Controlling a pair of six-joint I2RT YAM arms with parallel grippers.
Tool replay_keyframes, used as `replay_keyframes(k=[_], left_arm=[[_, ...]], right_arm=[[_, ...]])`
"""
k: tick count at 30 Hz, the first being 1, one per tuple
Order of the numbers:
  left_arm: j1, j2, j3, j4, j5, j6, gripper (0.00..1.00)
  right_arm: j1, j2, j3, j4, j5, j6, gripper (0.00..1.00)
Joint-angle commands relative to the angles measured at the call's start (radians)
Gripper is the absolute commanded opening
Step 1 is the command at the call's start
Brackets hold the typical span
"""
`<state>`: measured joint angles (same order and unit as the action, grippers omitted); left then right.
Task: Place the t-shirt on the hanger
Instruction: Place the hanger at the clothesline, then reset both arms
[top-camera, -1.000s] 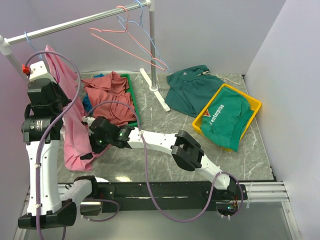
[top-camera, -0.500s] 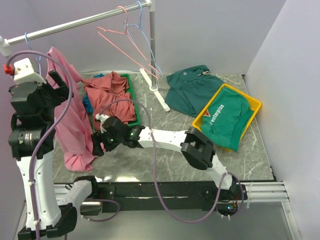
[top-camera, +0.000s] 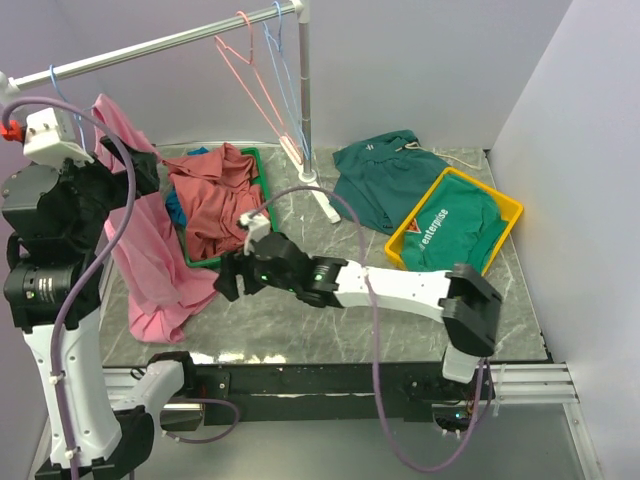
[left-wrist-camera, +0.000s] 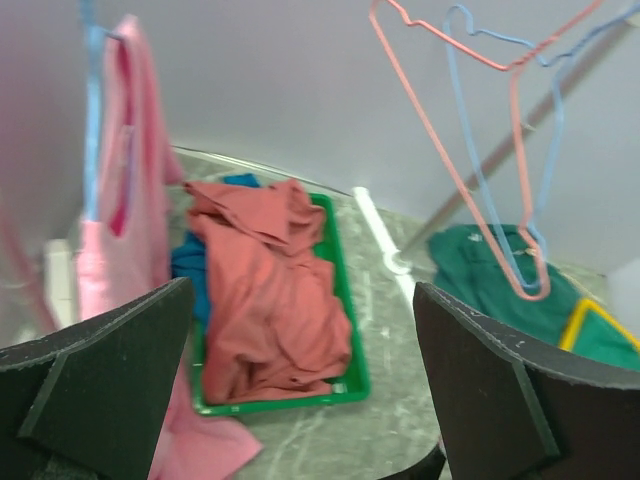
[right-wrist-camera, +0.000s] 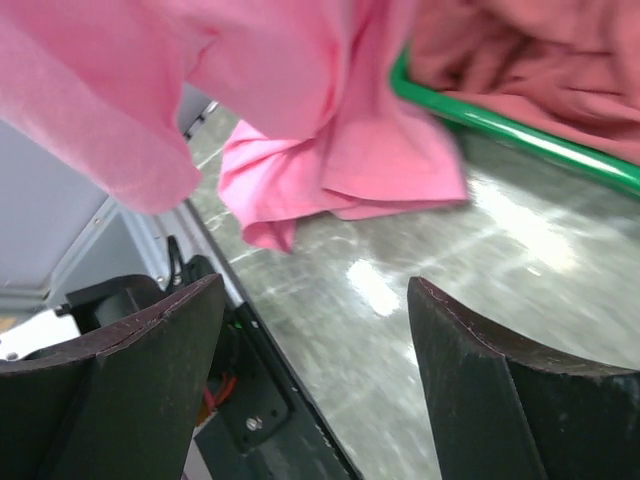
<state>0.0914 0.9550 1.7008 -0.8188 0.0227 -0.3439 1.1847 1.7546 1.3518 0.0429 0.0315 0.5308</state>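
T-shirt (top-camera: 150, 240) now hangs off hanger (left-wrist-camera: 92, 130) at rail's (top-camera: 150, 45) far-left end, hem trailing on table (top-camera: 330, 320). Left gripper (left-wrist-camera: 302, 300) has just sprung wide, empty, beside it. Right gripper (right-wrist-camera: 315, 300), fingers wide and empty, has pulled right of hem. Hanging looks done; arms need only clear.

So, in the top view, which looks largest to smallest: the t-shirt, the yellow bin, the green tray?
1. T-shirt, though it hangs nearer the camera.
2 and 3. Yellow bin and green tray look alike; the tray is partly covered, so unranked.
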Motion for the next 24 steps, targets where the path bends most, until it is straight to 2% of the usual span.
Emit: replay_keyframes(k=[1,4,5,6,7,9,12,13,14,17,22,24], left_arm=[[-0.03,0.002,-0.047,0.085,0.099,-0.061,0.96],[-0.169,0.005,-0.079,0.113,-0.013,-0.073,0.96],[-0.279,0.005,-0.084,0.118,-0.117,-0.076,0.96],[-0.339,0.011,-0.087,0.122,-0.169,-0.084,0.97],[-0.448,0.013,-0.099,0.127,-0.229,-0.086,0.96],[-0.525,0.021,-0.118,0.144,-0.317,-0.09,0.96],[-0.652,0.042,-0.174,0.161,-0.403,-0.101,0.96],[-0.73,0.042,-0.196,0.173,-0.43,-0.102,0.97],[-0.763,0.039,-0.219,0.187,-0.455,-0.107,0.96],[-0.861,0.033,-0.317,0.256,-0.465,-0.132,0.97],[-1.119,0.139,-0.395,0.305,-0.616,-0.181,0.96],[-1.141,0.151,-0.465,0.375,-0.6,-0.207,0.96]], right_arm=[[-0.002,-0.153,-0.107,0.097,0.13,-0.015,0.81],[-0.002,-0.24,-0.177,0.103,0.166,-0.023,0.82],[-0.002,-0.285,-0.206,0.103,0.176,-0.026,0.82],[-0.002,-0.308,-0.22,0.104,0.185,-0.029,0.82],[0.001,-0.329,-0.233,0.104,0.208,-0.029,0.82],[-0.002,-0.397,-0.264,0.089,0.24,-0.041,0.82],[-0.002,-0.492,-0.31,0.054,0.329,-0.051,0.83],[-0.005,-0.518,-0.333,0.043,0.361,-0.046,0.84],[-0.008,-0.564,-0.345,0.008,0.433,-0.04,0.85],[-0.033,-0.666,-0.417,-0.037,0.513,-0.008,0.87],[-0.197,-0.863,-0.603,-0.086,0.469,0.098,0.9],[-0.256,-0.912,-0.652,-0.097,0.461,0.116,0.9]])
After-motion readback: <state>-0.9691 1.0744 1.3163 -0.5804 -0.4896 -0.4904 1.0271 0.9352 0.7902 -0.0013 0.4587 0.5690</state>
